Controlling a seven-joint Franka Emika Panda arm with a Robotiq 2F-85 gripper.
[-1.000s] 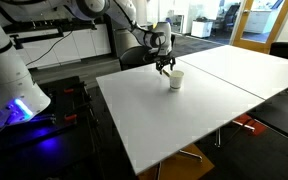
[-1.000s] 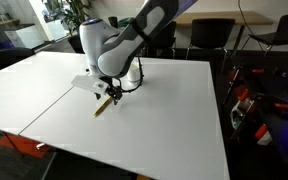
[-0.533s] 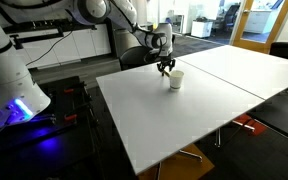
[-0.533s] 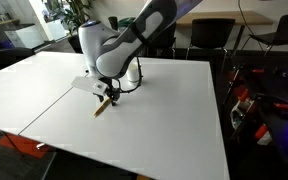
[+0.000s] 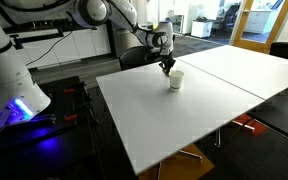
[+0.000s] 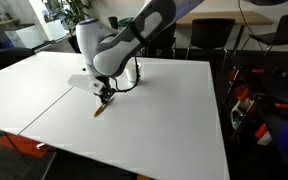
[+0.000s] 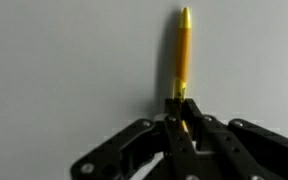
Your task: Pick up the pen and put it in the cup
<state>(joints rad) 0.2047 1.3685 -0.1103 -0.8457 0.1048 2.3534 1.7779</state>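
The slim, glossy golden-yellow pen [image 7: 183, 50] is clamped near its middle by the tightly narrowed gripper [image 7: 180, 108], near the plain white cup [image 5: 175, 80] on the tabletop [image 5: 154, 125].

Arm [image 6: 106, 48]: fat rounded links with a glossy white shell and smooth curves. In both exterior views, darker grey bands show where segments meet [image 5: 112, 10]. The upper link [image 6: 156, 18] reads glossy white.

Wrist block [image 5: 160, 40]: light grey with a dark face, squarer than the links. A pale flat plate [image 6: 82, 82] juts from the wrist. A thin dark cable [image 6: 129, 85] loops beside it.

Claw [image 7: 181, 104]: matte black, with angular linkage bars spreading wide at the base and narrowing to two slim fingers [image 7: 174, 112]. It is a small black shape in both exterior views [image 5: 165, 66] [image 6: 103, 94]. The wrist view is too blurred to read any markings.
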